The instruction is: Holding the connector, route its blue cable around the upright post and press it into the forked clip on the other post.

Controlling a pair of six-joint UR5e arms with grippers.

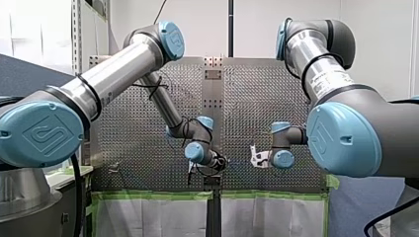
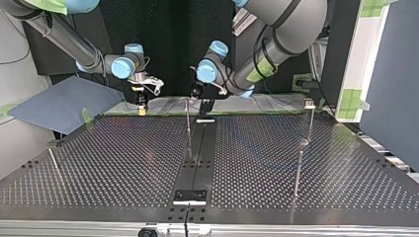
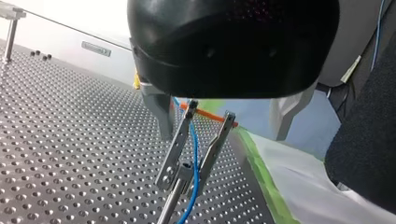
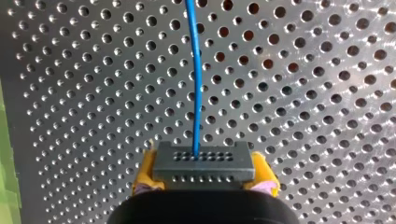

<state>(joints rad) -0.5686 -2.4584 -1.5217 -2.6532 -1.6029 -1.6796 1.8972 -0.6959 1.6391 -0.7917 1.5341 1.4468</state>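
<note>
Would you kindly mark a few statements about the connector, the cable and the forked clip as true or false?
1. My right gripper holds the dark grey rectangular connector between its yellow pads. True.
2. The cable leaving that connector is orange. False: it is a blue cable.
3. My left gripper is shut on the forked metal clip. False: its fingers stand apart, one on either side of the clip.
4. In the left wrist view, the blue cable runs between the clip's two prongs. True.
</note>
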